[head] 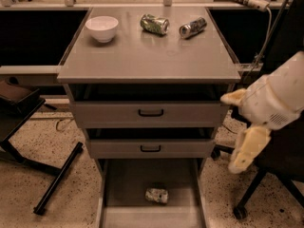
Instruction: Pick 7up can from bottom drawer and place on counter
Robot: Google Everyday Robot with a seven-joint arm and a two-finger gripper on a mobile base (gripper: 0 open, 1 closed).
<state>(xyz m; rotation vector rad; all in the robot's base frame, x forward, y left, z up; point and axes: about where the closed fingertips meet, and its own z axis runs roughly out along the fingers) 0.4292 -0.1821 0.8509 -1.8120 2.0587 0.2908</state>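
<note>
The 7up can (156, 195), pale green and white, lies on its side on the floor of the pulled-out bottom drawer (124, 186), near its middle. The counter (147, 58) is the grey top of the cabinet above it. My gripper (240, 125) hangs at the right of the cabinet, level with the two upper drawer fronts, well above and right of the can. Its two pale yellow fingers (247, 148) stand apart and hold nothing.
On the counter stand a white bowl (102, 27), a darker green can (154, 23) and a silver can (193, 27), both lying down. Two grey drawer fronts with black handles (151, 112) sit above the open drawer. A chair base (247, 203) is at the right, black legs (57, 179) at the left.
</note>
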